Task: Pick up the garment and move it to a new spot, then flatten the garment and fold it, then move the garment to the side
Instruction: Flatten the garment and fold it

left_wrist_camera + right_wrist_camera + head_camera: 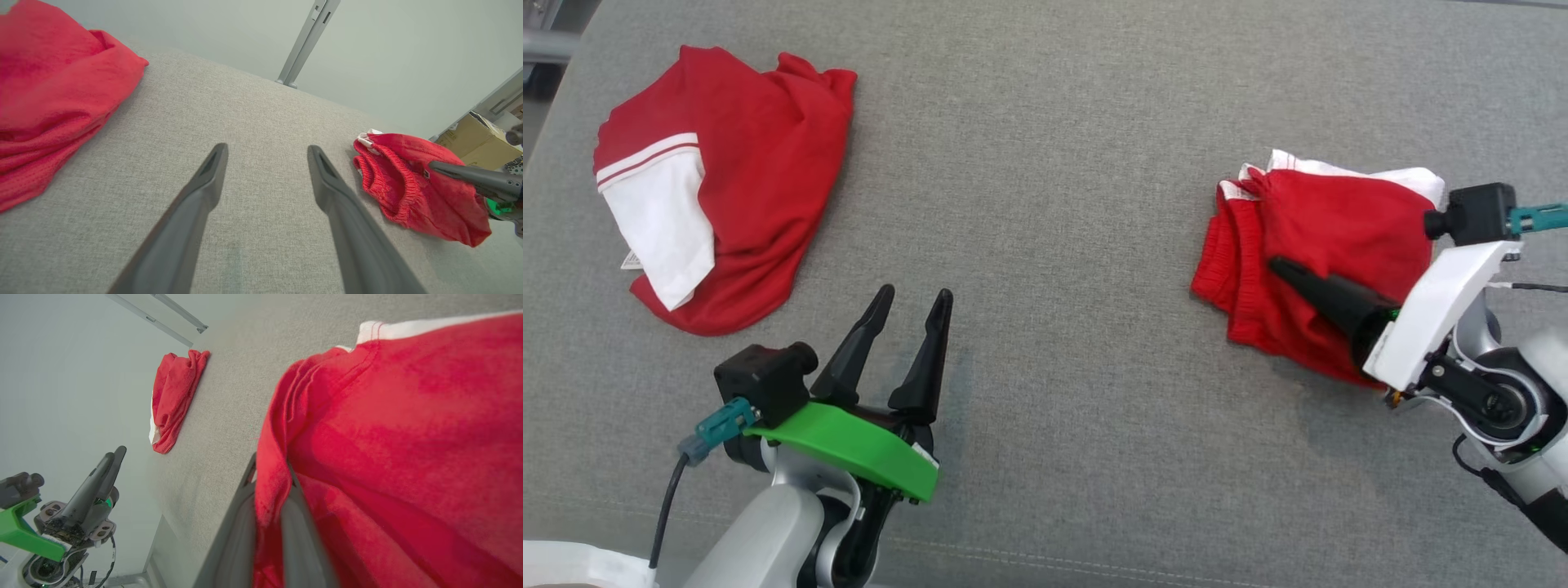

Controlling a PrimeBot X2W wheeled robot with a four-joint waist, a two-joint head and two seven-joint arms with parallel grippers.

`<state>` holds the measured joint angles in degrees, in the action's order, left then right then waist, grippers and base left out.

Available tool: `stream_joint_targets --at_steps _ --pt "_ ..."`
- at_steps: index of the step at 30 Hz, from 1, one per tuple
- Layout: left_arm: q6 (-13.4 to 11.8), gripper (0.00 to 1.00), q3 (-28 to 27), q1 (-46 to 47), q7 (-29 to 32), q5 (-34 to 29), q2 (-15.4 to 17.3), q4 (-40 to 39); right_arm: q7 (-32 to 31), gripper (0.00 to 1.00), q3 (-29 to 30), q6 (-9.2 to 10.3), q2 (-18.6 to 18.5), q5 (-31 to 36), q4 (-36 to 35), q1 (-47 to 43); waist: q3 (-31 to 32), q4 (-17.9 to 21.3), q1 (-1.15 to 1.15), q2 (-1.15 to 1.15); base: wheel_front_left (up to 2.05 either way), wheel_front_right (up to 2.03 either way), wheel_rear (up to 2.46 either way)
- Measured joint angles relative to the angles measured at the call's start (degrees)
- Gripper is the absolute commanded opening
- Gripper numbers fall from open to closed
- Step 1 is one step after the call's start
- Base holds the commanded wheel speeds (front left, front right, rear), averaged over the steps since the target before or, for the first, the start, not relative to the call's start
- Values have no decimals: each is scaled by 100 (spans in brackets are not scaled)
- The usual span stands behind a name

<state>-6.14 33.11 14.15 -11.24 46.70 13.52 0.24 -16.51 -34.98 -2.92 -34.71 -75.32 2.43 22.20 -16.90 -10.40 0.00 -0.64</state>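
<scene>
Your right gripper (270, 479) is clamped on a fold of the red knit shorts with the white trim (1339, 233). In the right wrist view the cloth edge runs up between the two dark fingers, which press on it from either side. The shorts sit as a compact, folded-looking bundle at the right of the grey woven fabric surface (1054, 147), elastic waistband toward the middle, so I judge you are at the last step, letting them go where they lie. Keep the bundle where it is, and go slowly: you hold one edge, and the loose layers below could slide open and undo the fold. Set it down flat before you let go, then draw the fingers out along the fold, not across it. Your left gripper (915, 294) hangs empty above bare fabric, fingers spread apart; bring it to the free side if the bundle shifts. The second red-and-white garment (752, 188) lies crumpled at the far left, well apart, so steer clear of it.
</scene>
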Motion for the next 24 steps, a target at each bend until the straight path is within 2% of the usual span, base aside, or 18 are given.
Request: stream_joint_targets --at_steps 7,8,9,18,22,24 --pt "0 100 -87 -4 -47 1 -2 91 -331 0 -432 109 93 308 0 112 -22 -27 0 0 0 0 0" --pt "0 100 -118 -4 -48 1 0 92 -346 33 -479 119 111 377 0 144 -16 -9 0 0 0 0 0" --pt "0 100 -131 -4 -49 1 1 93 -346 100 -495 155 140 456 3 183 -10 11 0 0 0 0 0" --pt "0 100 -127 -12 -78 23 -3 258 -259 100 -469 201 201 684 -136 345 143 183 0 0 0 0 0" --pt "0 100 -166 -81 -96 87 9 310 -120 100 -316 209 16 670 -400 219 271 263 0 0 0 0 0" --pt "0 100 -213 -175 -126 102 29 308 -3 100 -147 311 -151 670 -464 76 331 318 0 0 0 0 0"
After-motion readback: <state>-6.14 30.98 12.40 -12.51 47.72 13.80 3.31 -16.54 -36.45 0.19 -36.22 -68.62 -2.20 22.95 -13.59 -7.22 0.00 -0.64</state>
